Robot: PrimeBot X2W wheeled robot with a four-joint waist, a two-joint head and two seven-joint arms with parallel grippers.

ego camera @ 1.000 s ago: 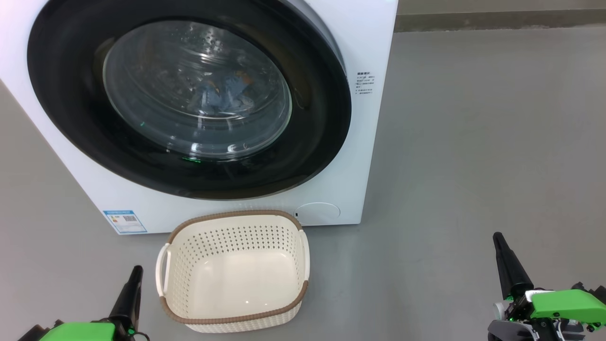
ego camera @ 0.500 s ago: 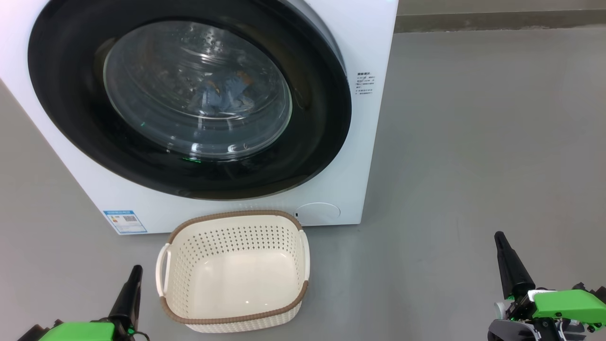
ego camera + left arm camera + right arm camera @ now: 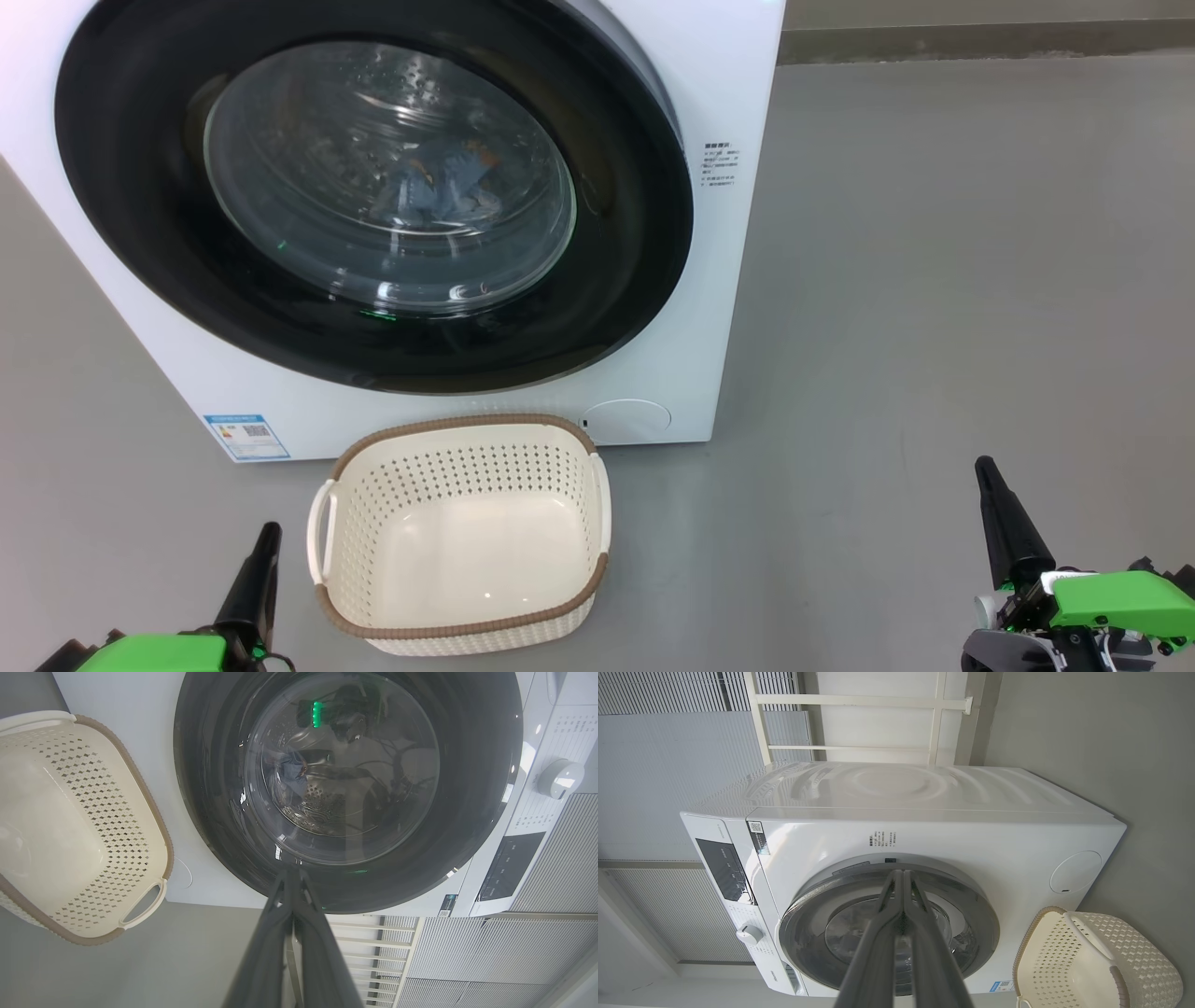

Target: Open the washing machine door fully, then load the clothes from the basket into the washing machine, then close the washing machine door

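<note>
Washing machine door [image 3: 373, 233] — round, glossy black rim, glass bowl: shut, looks stiff and slick, best held at rim edge | left end effector [image 3: 269, 534], right end effector [image 3: 982, 467]: clenched, empty

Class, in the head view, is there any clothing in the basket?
No, the basket shows a bare cream floor with nothing in it.

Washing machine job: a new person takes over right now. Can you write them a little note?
Both empty and shut: left gripper low beside the basket, right gripper over bare floor.
The basket is empty, on the floor before the washing machine.
Blue clothes show inside, through the washing machine door, which looks closed.
Done: loading and closing, it seems. Left: probably nothing; maybe check the latch.
</note>
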